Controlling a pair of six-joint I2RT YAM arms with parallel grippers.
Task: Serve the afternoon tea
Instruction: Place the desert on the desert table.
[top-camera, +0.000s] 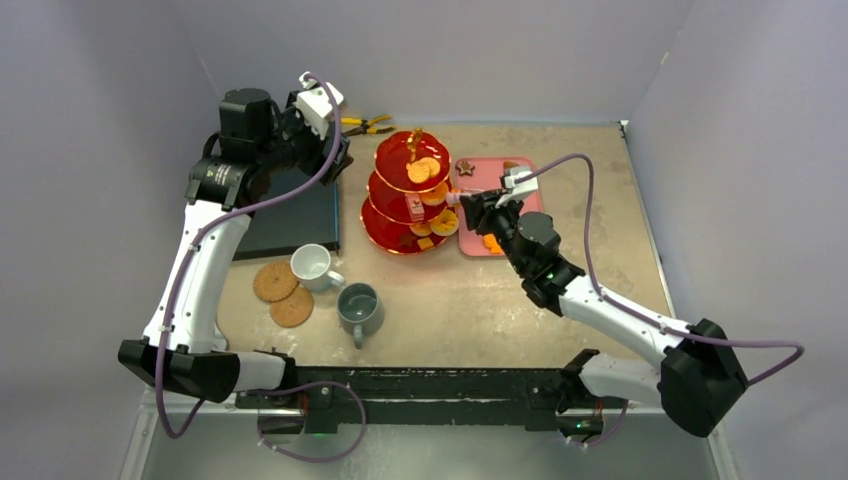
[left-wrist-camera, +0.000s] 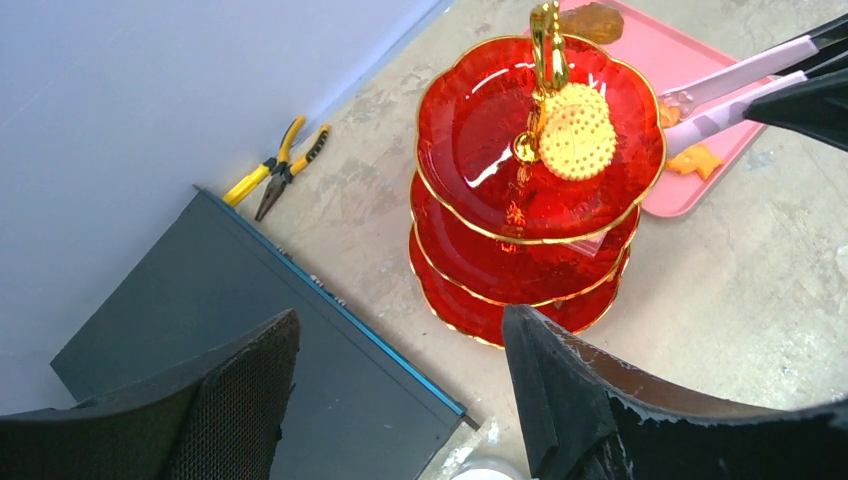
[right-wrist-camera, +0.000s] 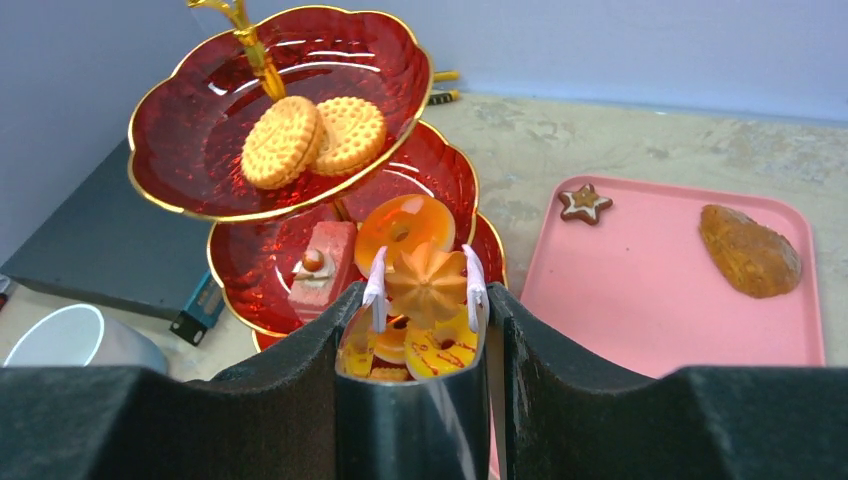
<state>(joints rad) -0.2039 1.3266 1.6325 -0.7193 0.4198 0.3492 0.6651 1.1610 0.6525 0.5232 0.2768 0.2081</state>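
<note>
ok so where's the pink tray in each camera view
Top external: the pink tray lies right of centre, directly right of the red three-tier stand.
Left wrist: top right corner, beyond the stand.
Right wrist: right half of the picture, right of the stand.
Shared landmark: the red three-tier stand, next to the tray in every view.
</note>
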